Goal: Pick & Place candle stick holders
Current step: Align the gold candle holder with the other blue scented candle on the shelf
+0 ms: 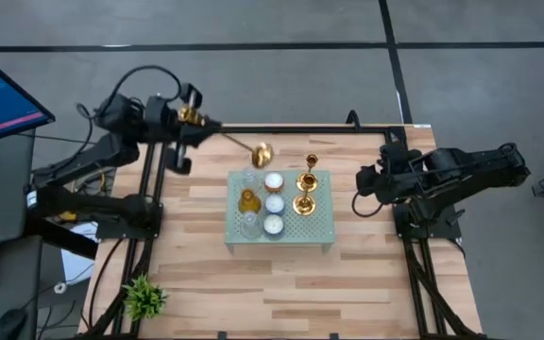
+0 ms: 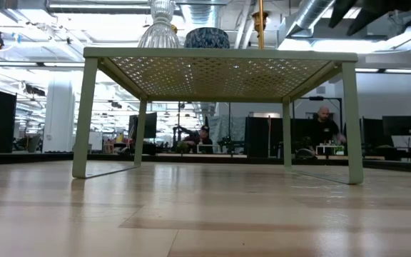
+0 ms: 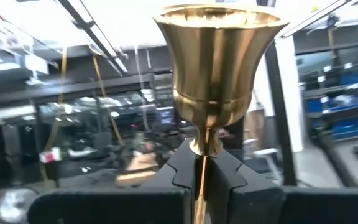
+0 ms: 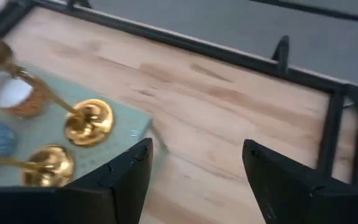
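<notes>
Left gripper: I see my left gripper (image 3: 202, 177) clenched on the thin stem of a gold candle stick holder (image 3: 215, 68), just under its cup.
Held holder: from above I see it (image 1: 239, 144) lying nearly level in the air, cup end at the gripper (image 1: 189, 116), round base out over the far left corner of the green perforated stand (image 1: 321, 227).
Right gripper: I see my right gripper (image 4: 194, 171) released, fingers (image 4: 126, 171) well apart, holding nothing; it hangs above bare worktop (image 4: 229, 112) just beside the stand's right edge.
Other holders: two more gold candle stick holders (image 1: 308, 184) stand upright on the right part of the stand, near each other.
Stand contents: white tealights (image 1: 273, 202) in a column down the middle, glass cups (image 1: 249, 200) on the left.
Worktop: a small green plant (image 1: 144, 296) sits at the near left corner.
</notes>
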Controlling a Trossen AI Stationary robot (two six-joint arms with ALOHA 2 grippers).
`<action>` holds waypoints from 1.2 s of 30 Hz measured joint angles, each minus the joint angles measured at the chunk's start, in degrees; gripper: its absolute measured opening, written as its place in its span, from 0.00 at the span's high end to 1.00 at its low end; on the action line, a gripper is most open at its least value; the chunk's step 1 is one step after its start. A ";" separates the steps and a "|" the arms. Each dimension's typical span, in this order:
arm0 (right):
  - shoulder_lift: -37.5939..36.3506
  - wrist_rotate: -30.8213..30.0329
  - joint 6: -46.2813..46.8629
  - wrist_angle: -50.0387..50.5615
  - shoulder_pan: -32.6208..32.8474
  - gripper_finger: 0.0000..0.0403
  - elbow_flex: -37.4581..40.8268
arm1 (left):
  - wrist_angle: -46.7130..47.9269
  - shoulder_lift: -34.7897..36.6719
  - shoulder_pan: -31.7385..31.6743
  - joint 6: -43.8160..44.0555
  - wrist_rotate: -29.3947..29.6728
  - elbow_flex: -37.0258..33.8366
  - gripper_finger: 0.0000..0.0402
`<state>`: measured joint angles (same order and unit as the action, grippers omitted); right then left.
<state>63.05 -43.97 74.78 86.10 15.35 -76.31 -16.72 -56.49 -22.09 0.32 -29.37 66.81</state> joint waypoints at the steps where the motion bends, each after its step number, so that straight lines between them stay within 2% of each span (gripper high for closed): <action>1: -0.16 0.02 -0.76 0.47 0.00 0.41 0.00 | 0.61 -0.02 2.25 0.06 1.30 0.00 0.97; 8: -3.15 2.27 -5.24 0.88 0.00 0.41 0.00 | 4.66 -2.54 21.63 0.00 13.77 0.00 0.97; 11: -4.33 3.02 -6.85 0.90 0.00 0.41 0.00 | 4.99 -5.55 30.64 -2.12 23.13 -0.02 0.97; 13: -5.09 3.28 -7.87 0.92 0.00 0.41 0.00 | 4.72 -7.83 35.73 -4.58 31.36 -0.01 0.97; 16: -5.88 3.43 -8.79 0.92 0.00 0.41 0.00 | 4.41 -11.66 40.83 -7.00 42.46 -0.02 0.97; 19: -6.27 3.43 -8.94 0.92 0.00 0.41 0.00 | 1.71 -15.12 43.39 -7.19 47.86 -0.04 0.97; 23: -6.51 3.45 -9.38 0.92 0.00 0.41 0.00 | 1.23 -17.79 43.51 -7.17 49.01 1.39 0.97; 29: -6.49 3.65 -9.91 0.84 0.00 0.41 0.00 | 1.22 -20.56 39.35 -7.11 50.44 5.87 0.97; 33: -6.49 3.87 -10.29 0.47 0.00 0.41 0.00 | 1.30 -23.63 37.26 -3.58 44.84 9.46 0.97; 36: -6.49 5.23 -10.74 0.48 0.00 0.41 0.00 | 1.78 -26.98 37.80 -2.88 43.83 11.46 0.97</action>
<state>56.55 -38.74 64.05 86.59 15.35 -76.31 -14.94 -83.46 15.72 -2.56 14.46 78.27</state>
